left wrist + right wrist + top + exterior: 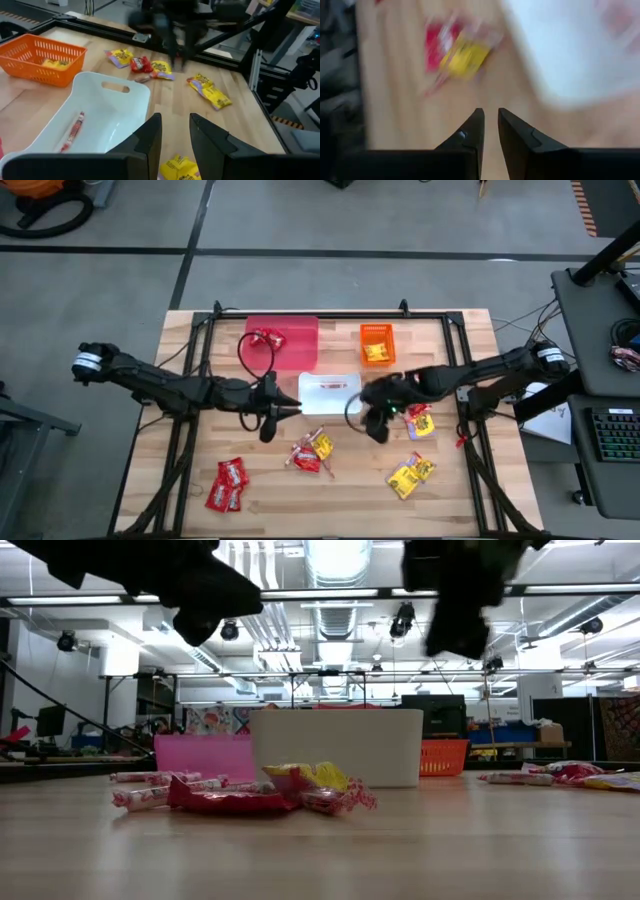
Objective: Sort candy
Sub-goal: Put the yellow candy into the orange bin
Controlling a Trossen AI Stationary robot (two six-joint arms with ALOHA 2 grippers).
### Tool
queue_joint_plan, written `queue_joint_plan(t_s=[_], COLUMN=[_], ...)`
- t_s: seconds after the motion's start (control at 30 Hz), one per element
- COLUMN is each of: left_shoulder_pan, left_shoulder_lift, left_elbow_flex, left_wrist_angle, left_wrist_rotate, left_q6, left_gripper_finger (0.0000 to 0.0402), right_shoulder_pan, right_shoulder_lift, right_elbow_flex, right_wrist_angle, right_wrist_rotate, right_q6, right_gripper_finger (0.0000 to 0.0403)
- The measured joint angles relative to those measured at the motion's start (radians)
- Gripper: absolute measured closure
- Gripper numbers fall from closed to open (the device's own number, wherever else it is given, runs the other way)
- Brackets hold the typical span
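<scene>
printed labels on the candy packets

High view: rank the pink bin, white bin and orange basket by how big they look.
1. pink bin, clearly largest.
2. white bin.
3. orange basket, smallest.
All three sit on the table top, so distance from the camera hardly skews this.

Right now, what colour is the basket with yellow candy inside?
Orange basket, clearest in the left wrist view.
</scene>
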Motion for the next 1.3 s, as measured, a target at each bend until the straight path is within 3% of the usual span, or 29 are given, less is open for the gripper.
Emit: queue_joint_plan(t_s=[0.13, 0.4, 0.63, 0.9, 1.17, 1.3], left_shoulder_pan=[0.000, 0.001, 0.001, 0.001, 0.001, 0.001], left_shoulder_lift=[0.013, 0.049, 0.090, 0.125, 0.110, 0.101], left_elbow_flex=[0.016, 0.068, 0.112, 0.142, 0.143, 0.143], left_wrist_angle=[0.001, 0.001, 0.001, -0.007, -0.027, -0.065], left_wrist_rotate=[-0.001, -0.001, -0.001, -0.001, 0.000, -0.001], left_q6=[0.026, 0.125, 0.177, 0.177, 0.170, 0.163], left_gripper_finger=[0.0318, 0.0318, 0.0318, 0.0318, 0.0318, 0.0318], right_shoulder_pan=[0.088, 0.179, 0.183, 0.183, 0.185, 0.185], right_shoulder_lift=[0.003, 0.004, 0.005, 0.005, 0.005, 0.007], right_elbow_flex=[0.000, 0.000, 0.000, 0.000, -0.036, -0.088], right_wrist_angle=[-0.066, -0.327, -0.591, -0.607, -0.606, -0.591], right_wrist_rotate=[-0.077, -0.077, 0.031, 0.109, 0.108, 0.133], right_q6=[0.139, 0.409, 0.516, 0.491, 0.484, 0.565], right_gripper_finger=[0.0355, 0.0355, 0.0355, 0.0340, 0.0278, 0.0245])
